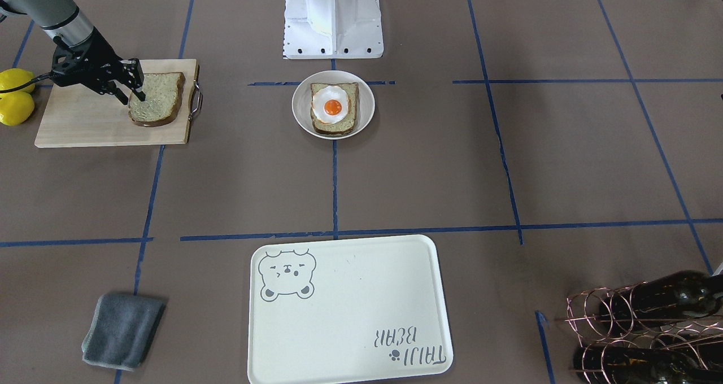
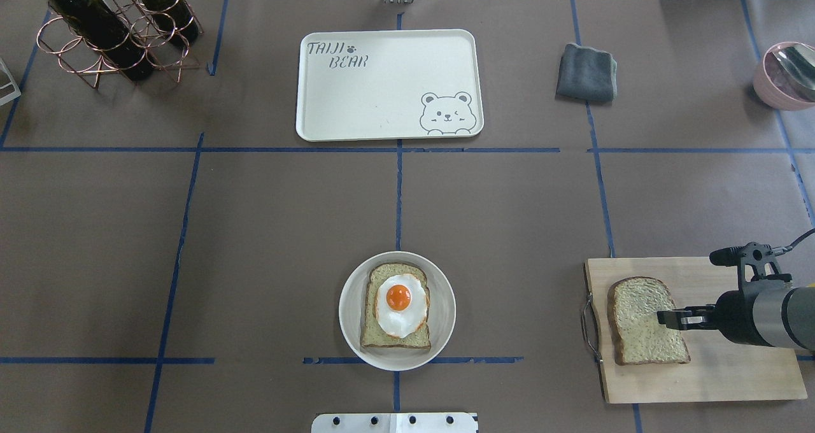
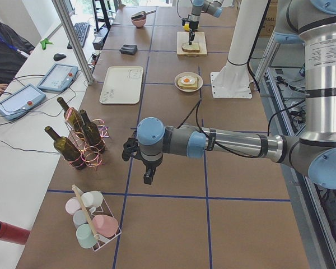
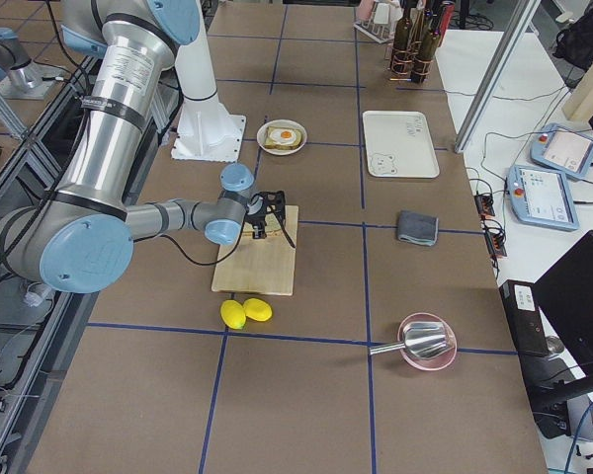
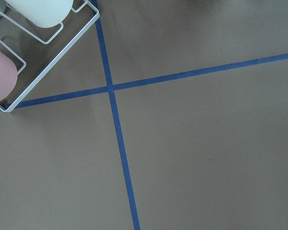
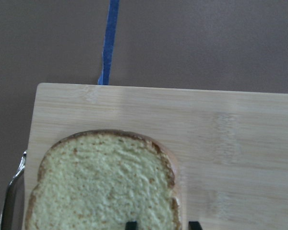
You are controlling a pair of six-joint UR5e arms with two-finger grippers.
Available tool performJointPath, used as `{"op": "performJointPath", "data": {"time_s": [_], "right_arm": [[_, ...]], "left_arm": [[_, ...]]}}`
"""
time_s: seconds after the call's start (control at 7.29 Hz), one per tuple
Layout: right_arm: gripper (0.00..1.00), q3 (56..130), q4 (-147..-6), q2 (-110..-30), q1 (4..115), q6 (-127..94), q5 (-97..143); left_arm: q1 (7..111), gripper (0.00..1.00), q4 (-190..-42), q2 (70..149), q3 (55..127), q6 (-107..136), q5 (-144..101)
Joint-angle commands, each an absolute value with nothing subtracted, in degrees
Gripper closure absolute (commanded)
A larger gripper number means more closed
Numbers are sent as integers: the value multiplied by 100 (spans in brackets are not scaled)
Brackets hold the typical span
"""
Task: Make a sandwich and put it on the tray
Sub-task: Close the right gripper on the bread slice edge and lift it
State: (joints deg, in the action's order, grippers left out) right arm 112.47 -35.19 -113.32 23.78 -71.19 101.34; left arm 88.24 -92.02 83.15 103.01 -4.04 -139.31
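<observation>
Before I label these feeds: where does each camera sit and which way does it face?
Front-facing: across the table, facing the robot base; right gripper shows.
Overhead: behind the robot, looking forward and down; right gripper shows.
Exterior left: left table end, looking along; left arm near.
Exterior right: right table end; right arm near.
Left wrist: down on the table and a mug rack; no body.
Right wrist: down on the bread slice; fingertips show.
Shared: front-facing and overhead both show tray and bowl.
</observation>
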Motion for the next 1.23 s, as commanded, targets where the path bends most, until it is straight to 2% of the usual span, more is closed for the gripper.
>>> {"op": "performJointPath", "data": {"time_s": [0.0, 1.1], "right_arm": [[100, 11259, -3516, -11338, 2382, -7119, 10134], [100, 11592, -3480, -11338, 2627, -7110, 10817]], "left_arm": [[8833, 0, -9202, 8314, 10301, -404, -13931], [8824, 0, -9202, 8350, 10283, -404, -13939]]}}
